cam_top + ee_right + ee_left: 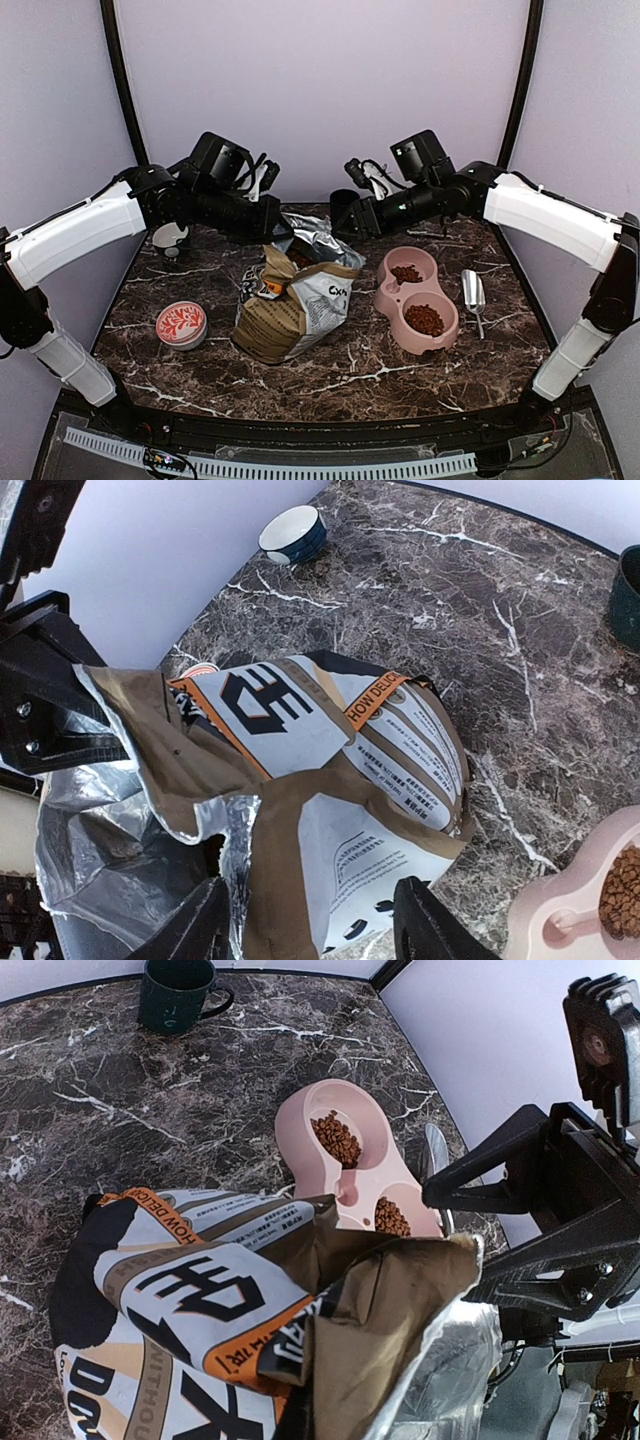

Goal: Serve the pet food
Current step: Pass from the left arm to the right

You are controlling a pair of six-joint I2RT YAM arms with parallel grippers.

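Kibble (424, 320) lies in both of the 2 wells of the pink bowl (382, 295), right of centre in the top view. In the left wrist view the same 2 heaps show just beyond the bag's mouth.

The bag (290, 315) stands crumpled at the centre of the table, its mouth open and its silver lining showing.

The left gripper (447, 1245) is pressed together on the bag's torn top edge. The right wrist view shows that grip at its left edge.

The right gripper (310, 900) sits at the bottom of the right wrist view. Its 2 fingers are spread, 1 on each side of the bag's folded brown-and-silver edge. I cannot tell whether they touch it.

A scoop (472, 293) lies just right of the pink bowl. A mug (178, 995) stands at the upper left of the left wrist view. A small bowl (292, 532) sits at the top of the right wrist view. A red dish (181, 324) rests left of the bag.
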